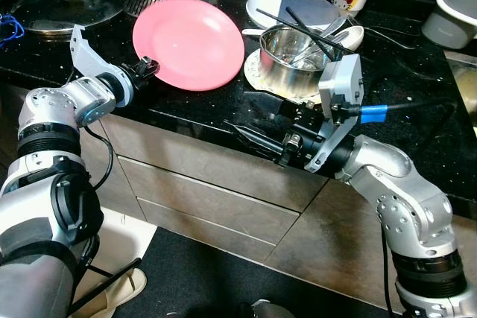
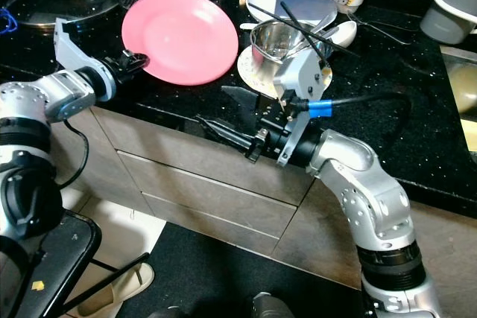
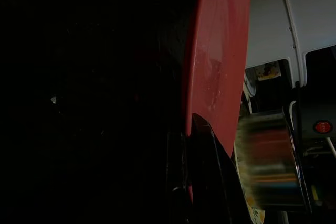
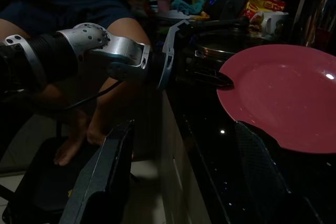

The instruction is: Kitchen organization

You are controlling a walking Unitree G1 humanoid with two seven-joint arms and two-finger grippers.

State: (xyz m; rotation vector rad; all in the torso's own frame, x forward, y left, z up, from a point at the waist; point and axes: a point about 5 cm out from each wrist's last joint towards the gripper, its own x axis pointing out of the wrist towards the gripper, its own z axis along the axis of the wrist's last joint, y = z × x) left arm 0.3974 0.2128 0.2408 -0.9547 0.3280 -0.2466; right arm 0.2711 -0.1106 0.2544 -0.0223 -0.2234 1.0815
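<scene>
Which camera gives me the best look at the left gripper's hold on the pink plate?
The left wrist view: the black fingers close on the pink plate's rim, seen edge-on. Both eye views show the left gripper at the plate's near-left edge, small. The right wrist view shows it side-on, dim.

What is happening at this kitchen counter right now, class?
The robot's left end effector is shut on the rim of the pink plate, which sits tilted on the black counter. The right end effector hangs open at the counter's front edge, below a steel pot holding chopsticks, gripping nothing.
</scene>
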